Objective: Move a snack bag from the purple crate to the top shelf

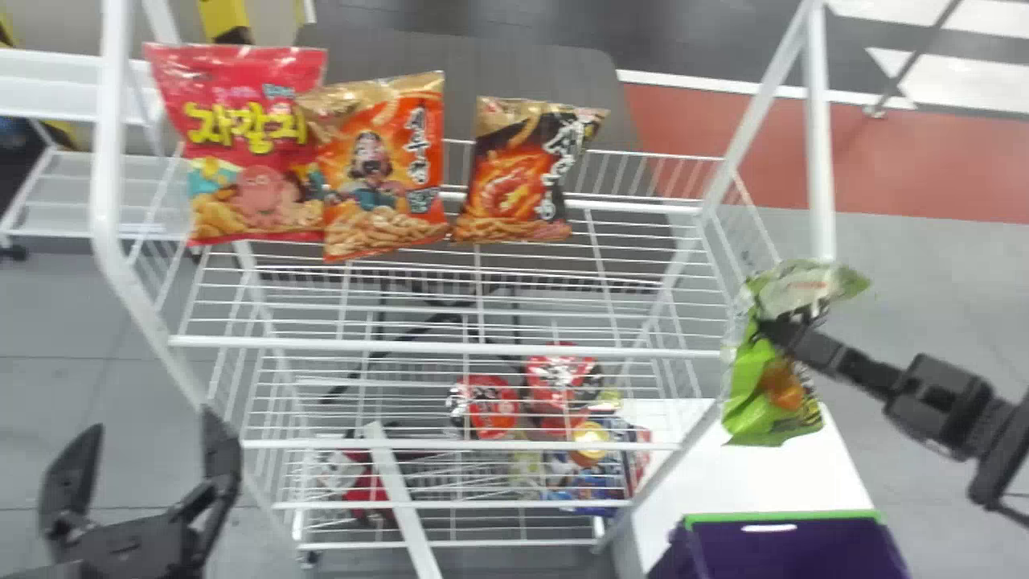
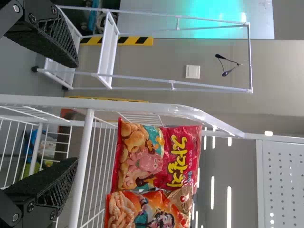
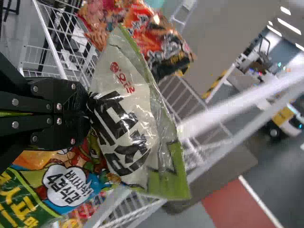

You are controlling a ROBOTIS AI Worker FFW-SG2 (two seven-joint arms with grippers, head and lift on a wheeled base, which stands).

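Snack bag point(image 1: 768, 374), green and white, hangs beside the top shelf point(image 1: 450, 347), squeezed in the right gripper point(image 1: 773, 326). The left gripper point(image 1: 151, 422) has its fingers apart. Best to lift the bag over the side wires, miss the white post point(image 1: 818, 145), and stand it gently by the black and orange bag point(image 1: 518, 181). The purple crate point(image 1: 796, 555) sits on a white desk point(image 1: 748, 482); the floor point(image 1: 908, 281) is grey.

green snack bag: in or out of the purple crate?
Out. The green snack bag is pinched in the right gripper, held clear of the purple crate.
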